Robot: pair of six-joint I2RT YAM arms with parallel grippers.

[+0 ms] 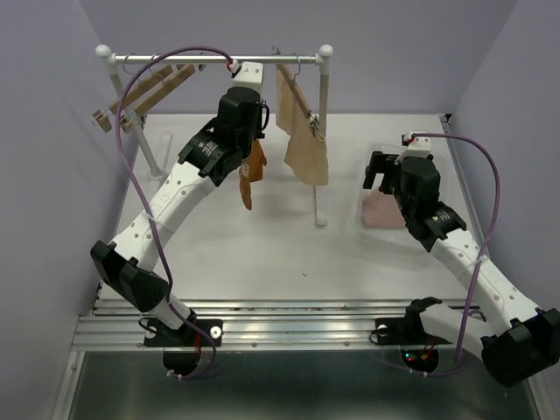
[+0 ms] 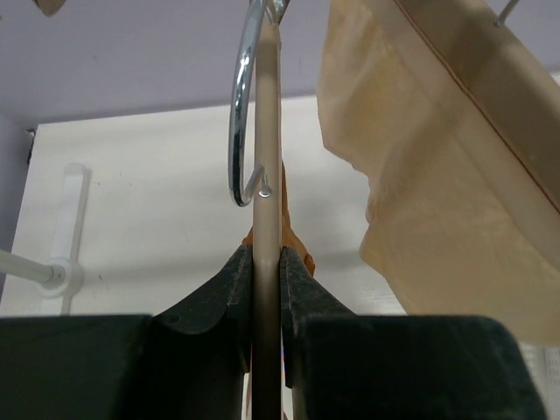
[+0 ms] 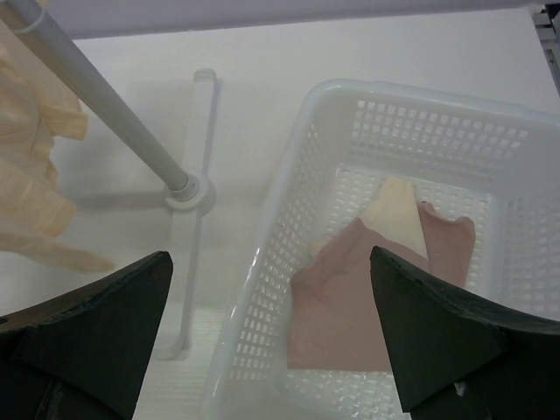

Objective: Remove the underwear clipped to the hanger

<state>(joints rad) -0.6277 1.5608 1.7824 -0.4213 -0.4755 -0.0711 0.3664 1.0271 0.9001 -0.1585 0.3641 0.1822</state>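
The rust-brown briefs (image 1: 246, 194) hang from a wooden hanger (image 2: 267, 175) near the middle of the rail (image 1: 175, 57). My left claw (image 2: 266, 262) is clamped tight on that hanger's thin edge, and a sliver of brown cloth shows on either side of the fingers. The beige briefs (image 1: 304, 140) hang just to the right on their own hanger. The pink briefs (image 3: 341, 306) lie crumpled in the white basket (image 3: 437, 131) on the table's right side. My right claw (image 3: 270, 255) hovers over the basket with its fingers spread wide and nothing in them.
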